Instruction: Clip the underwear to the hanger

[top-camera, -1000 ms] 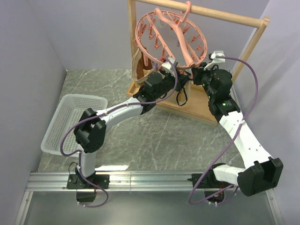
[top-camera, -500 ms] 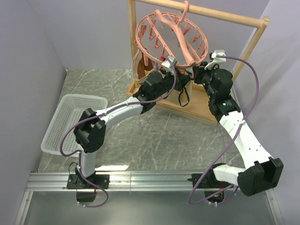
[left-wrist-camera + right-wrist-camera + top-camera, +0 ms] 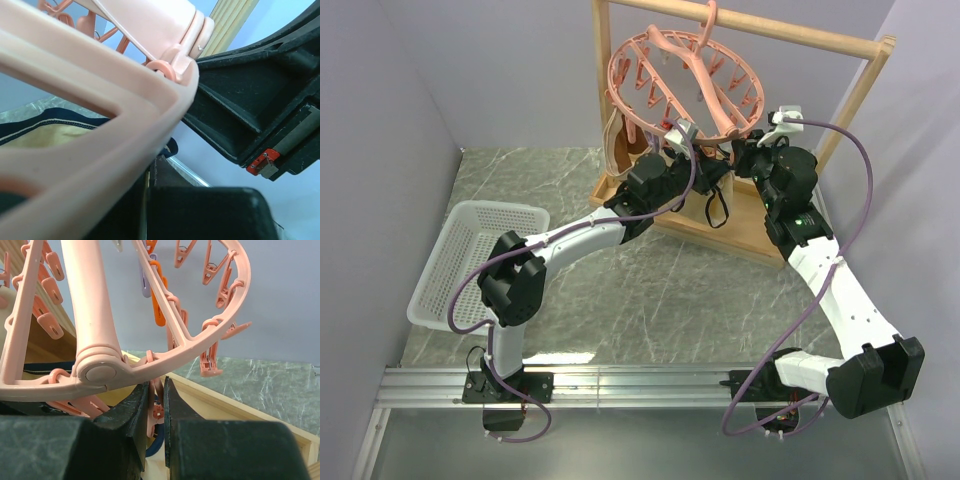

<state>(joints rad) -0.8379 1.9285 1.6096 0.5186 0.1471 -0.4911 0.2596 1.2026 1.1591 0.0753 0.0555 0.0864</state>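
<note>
My right gripper [image 3: 156,390] pinches the hanger [image 3: 95,315] at bottom centre of its view; left gripper [image 3: 692,152], near the underwear [image 3: 42,138], I cannot tell.

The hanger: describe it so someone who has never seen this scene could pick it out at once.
At the far side stands a wooden rack. From its top rail hangs the hanger by a hook: a tilted salmon-pink plastic ring crossed by a central bar. Its small clip pegs and pink colour set it apart from the wooden frame.
</note>
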